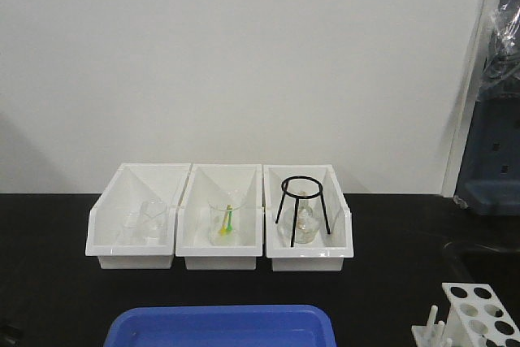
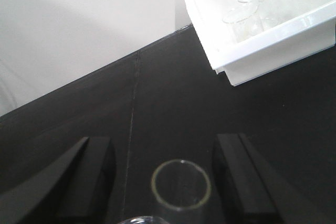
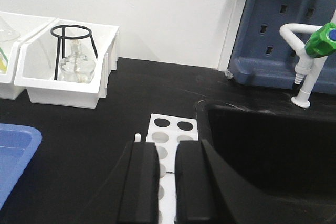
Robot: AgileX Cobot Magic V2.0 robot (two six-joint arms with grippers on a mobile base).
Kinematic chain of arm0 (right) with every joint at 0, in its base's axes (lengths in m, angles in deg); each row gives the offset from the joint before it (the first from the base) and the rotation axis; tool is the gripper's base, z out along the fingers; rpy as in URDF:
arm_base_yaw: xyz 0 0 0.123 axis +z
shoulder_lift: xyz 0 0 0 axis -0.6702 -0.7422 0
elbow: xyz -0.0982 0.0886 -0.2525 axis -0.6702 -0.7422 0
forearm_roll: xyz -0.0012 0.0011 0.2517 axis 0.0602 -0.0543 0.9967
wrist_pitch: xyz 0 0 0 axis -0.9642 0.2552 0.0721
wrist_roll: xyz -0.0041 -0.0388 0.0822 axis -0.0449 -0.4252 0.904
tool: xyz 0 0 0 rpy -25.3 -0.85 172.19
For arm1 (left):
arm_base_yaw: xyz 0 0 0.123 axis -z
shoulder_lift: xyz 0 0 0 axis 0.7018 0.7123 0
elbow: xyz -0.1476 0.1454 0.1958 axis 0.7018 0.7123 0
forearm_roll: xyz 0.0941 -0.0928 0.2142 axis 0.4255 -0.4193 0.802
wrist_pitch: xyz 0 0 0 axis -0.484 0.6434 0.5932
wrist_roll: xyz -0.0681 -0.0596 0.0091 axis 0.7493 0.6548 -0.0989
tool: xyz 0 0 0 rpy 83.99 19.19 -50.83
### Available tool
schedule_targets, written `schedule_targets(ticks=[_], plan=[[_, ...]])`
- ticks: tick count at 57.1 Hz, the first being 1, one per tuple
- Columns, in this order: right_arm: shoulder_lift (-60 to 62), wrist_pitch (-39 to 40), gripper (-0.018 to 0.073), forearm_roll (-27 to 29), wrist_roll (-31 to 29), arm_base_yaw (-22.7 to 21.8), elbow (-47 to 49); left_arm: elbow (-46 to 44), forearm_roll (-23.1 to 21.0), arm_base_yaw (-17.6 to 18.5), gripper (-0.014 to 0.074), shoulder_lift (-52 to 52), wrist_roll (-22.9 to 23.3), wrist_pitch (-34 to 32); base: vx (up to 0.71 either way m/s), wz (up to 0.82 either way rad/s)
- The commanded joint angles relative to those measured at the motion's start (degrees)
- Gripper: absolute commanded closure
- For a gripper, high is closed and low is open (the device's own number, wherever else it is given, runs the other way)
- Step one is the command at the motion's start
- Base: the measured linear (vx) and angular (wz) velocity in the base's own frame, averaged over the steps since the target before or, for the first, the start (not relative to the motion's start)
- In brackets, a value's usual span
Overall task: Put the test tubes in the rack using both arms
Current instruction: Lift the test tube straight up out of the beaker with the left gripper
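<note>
Left hand (image 2: 164, 144) spread wide, test tube (image 2: 181, 186) mouth between its fingers — right hand (image 3: 167, 149) nearly closed, narrow gap, above rack (image 3: 173, 124).

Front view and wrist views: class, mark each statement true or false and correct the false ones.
1. The black tripod stands in the rightmost bin, over a flask. True.
2. The rack stands inside the blue tray. False: it stands on the black table, right of the tray.
3. The left tool is open, a glass tube's rim between its fingers. True.
4. The right tool hangs over the middle bin. False: it is over the rack, fingers close together.
5. Every rack hole in view holds a tube. False: those in view look empty.
</note>
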Motion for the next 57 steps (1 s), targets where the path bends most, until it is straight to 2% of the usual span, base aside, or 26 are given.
schedule_targets(ticks=[1, 5, 45, 48, 57], plan=[[-0.5, 4.8, 0.0349, -0.2, 0.0, 0.1, 2.0, -1.2, -0.6, 0.2, 0.0146, -1.6, 1.2, -4.8, 0.0, 0.0], [-0.5, 4.8, 0.0348, -0.2, 0.0, 0.1, 2.0, -1.2, -0.6, 0.2, 0.0184, -1.6, 2.3, -4.8, 0.0, 0.0], [-0.5, 4.9, 0.0342, -0.2, -0.2, 0.1, 2.0, -1.2, -0.7, 0.2, 0.053, -1.8, 2.2, -2.8, 0.0, 0.0], [-0.5, 4.9, 0.0342, -0.2, -0.2, 0.1, 2.0, -1.2, -1.6, 0.2, 0.0556, -2.2, 2.2, -2.7, 0.0, 0.0], [-0.5, 5.0, 0.0338, -0.2, -0.2, 0.1, 2.0, -1.2, -8.5, 0.2, 0.0603, -4.8, 2.2, -2.3, 0.0, 0.0]])
